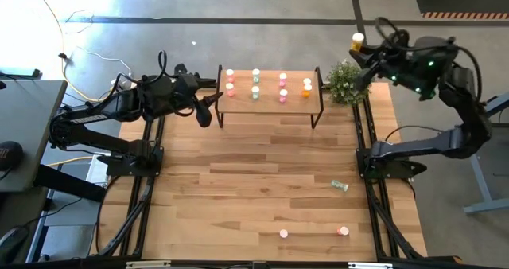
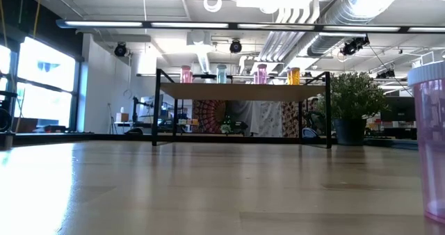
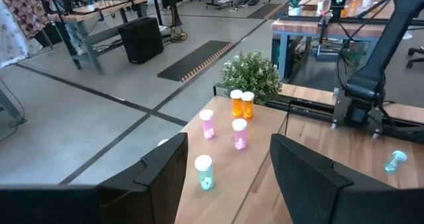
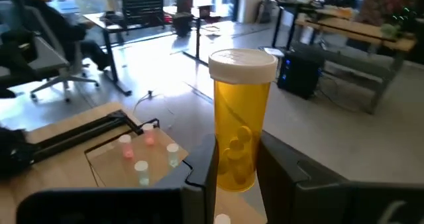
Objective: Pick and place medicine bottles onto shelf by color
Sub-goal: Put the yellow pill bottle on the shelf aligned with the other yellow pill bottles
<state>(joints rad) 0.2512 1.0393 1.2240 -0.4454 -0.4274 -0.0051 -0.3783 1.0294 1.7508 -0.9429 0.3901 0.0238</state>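
Note:
The shelf stands at the table's far edge and carries two red bottles, two green bottles, two pink bottles and two orange bottles, all upright. My right gripper is raised beyond the shelf's right end, above the potted plant, shut on another orange bottle. My left gripper hovers open just off the shelf's left end and touches nothing; in its wrist view the open fingers frame the shelf's bottles. A green bottle lies on its side on the table's right part. My right gripper pinches the orange bottle's lower body between its two fingers. The bottle stands upright in the hold with its white cap on top, lifted clear of the table and the shelf.
A potted plant stands right of the shelf. A pink bottle and a red bottle stand near the table's near edge; the pink one looms close in the low view. The table's middle is bare wood.

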